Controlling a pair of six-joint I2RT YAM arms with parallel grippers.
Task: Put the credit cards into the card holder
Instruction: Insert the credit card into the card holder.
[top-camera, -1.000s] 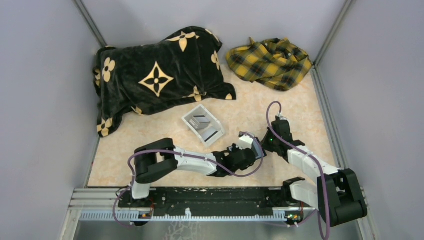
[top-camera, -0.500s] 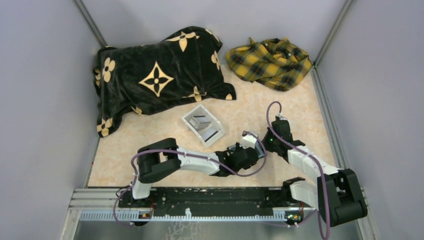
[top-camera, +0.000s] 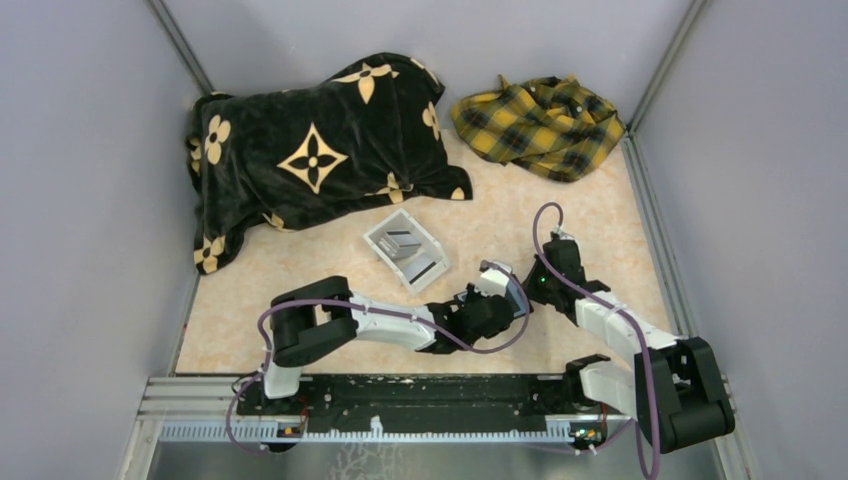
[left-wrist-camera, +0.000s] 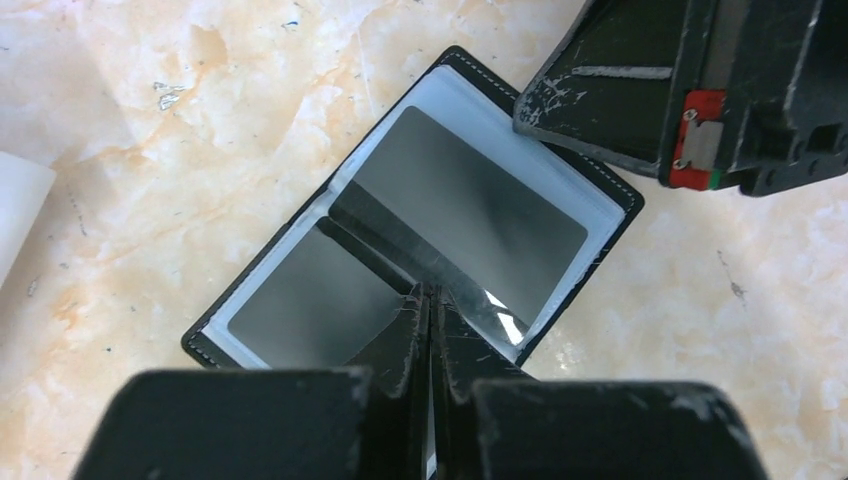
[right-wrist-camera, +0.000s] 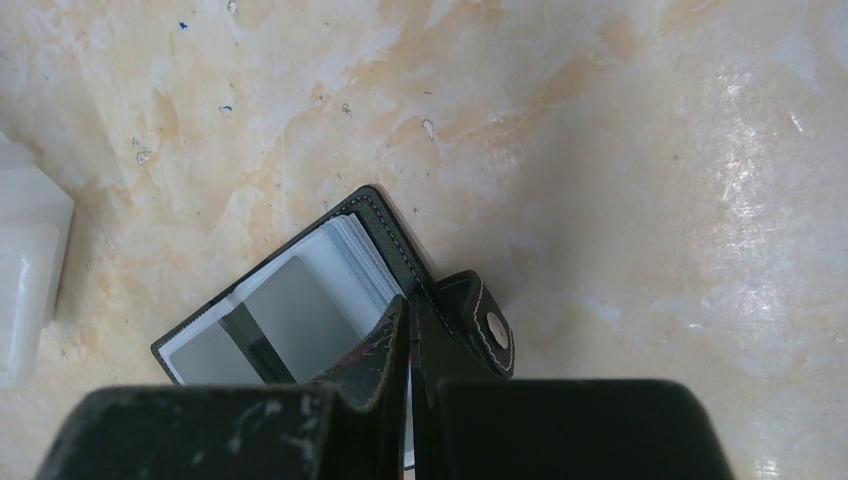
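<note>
Card holder (left-wrist-camera: 450, 95) spread open on the marble table (left-wrist-camera: 150, 150), just right of the white box (top-camera: 405, 250) and nearer the arms. Pinched at its strap edge by the right gripper (right-wrist-camera: 410, 320), fingers together. Over the sleeves, left gripper (left-wrist-camera: 430, 310) shut and empty. Beyond the box, flowered blanket (top-camera: 310, 150) and plaid cloth (top-camera: 540, 125), nearly touching.

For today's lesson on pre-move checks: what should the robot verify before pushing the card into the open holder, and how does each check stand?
1. Grip of left gripper on credit card: not ok.
2. Hold of right gripper on card holder edge: ok.
3. Card holder lying open: ok.
4. Strap clasp clear of the sleeves: ok.
5. Card's leading edge inside a sleeve: cannot tell.
</note>
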